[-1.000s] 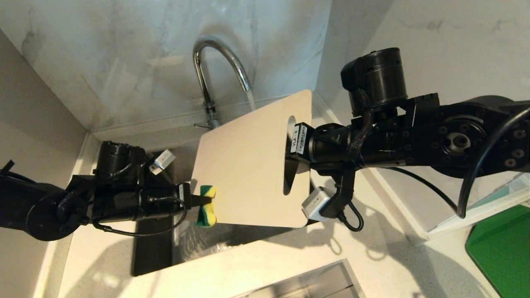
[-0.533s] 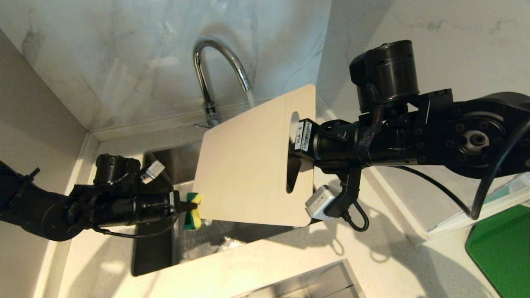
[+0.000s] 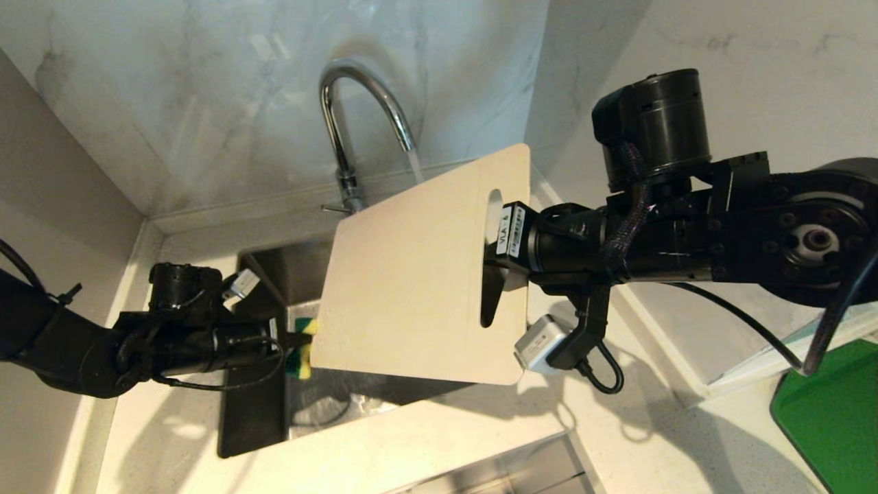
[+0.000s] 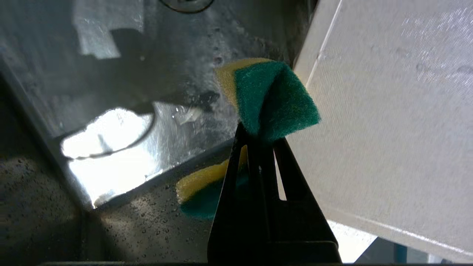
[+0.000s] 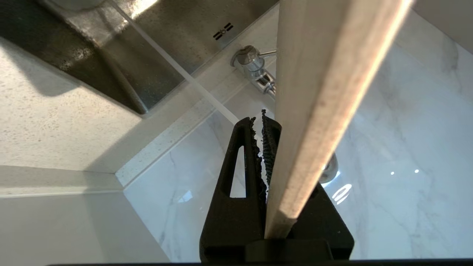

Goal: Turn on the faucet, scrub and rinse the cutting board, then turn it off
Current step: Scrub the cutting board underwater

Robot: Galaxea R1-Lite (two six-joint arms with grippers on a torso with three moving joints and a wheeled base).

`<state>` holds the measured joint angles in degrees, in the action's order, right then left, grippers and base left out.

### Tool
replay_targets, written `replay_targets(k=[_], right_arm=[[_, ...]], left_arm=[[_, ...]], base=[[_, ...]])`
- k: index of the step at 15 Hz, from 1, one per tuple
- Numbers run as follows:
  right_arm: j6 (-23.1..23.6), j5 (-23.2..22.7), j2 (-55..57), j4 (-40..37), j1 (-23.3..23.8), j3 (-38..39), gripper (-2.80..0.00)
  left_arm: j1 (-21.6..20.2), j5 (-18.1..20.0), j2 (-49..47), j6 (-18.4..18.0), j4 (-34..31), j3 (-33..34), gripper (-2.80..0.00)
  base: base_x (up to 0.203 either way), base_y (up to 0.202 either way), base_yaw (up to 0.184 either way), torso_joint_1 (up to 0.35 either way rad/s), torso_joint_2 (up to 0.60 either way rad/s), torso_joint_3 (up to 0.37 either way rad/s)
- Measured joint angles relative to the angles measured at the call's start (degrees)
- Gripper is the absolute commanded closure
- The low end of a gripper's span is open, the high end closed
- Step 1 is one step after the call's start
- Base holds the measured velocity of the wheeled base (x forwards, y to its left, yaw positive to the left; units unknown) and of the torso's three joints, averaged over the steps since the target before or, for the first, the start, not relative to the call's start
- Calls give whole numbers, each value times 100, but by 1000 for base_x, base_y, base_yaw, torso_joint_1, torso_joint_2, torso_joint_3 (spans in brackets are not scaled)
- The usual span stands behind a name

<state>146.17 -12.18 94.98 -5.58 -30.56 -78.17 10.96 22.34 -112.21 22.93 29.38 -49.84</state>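
Water runs from the faucet [image 3: 357, 103] at upper centre as the right gripper [image 3: 499, 264], clamped on the cutting board [image 3: 411, 274], holds it mid-frame over the sink [image 3: 274, 267]. The left gripper [image 3: 291, 341], pinching a sponge [image 3: 300, 350], sits at the board's lower-left edge; judging by this, scrubbing is under way, with rinsing and shutting off the tap left.

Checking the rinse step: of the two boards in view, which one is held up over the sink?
The cream-white cutting board, gripped at its handle end by the right gripper. The dark green board lies flat on the counter, far right.
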Motion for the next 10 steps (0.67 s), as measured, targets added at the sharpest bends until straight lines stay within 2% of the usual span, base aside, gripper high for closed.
replay_targets(k=[6, 10], right_arm=[[61, 1, -147, 17, 20, 325, 0], [20, 5, -297, 660, 72, 810, 0]], left_arm=[[-72, -5, 519, 13, 7, -33, 0], [-222, -35, 1147, -31, -13, -103, 0]], base=[[0, 0, 0, 0, 0, 0], [0, 0, 0, 0, 0, 0]])
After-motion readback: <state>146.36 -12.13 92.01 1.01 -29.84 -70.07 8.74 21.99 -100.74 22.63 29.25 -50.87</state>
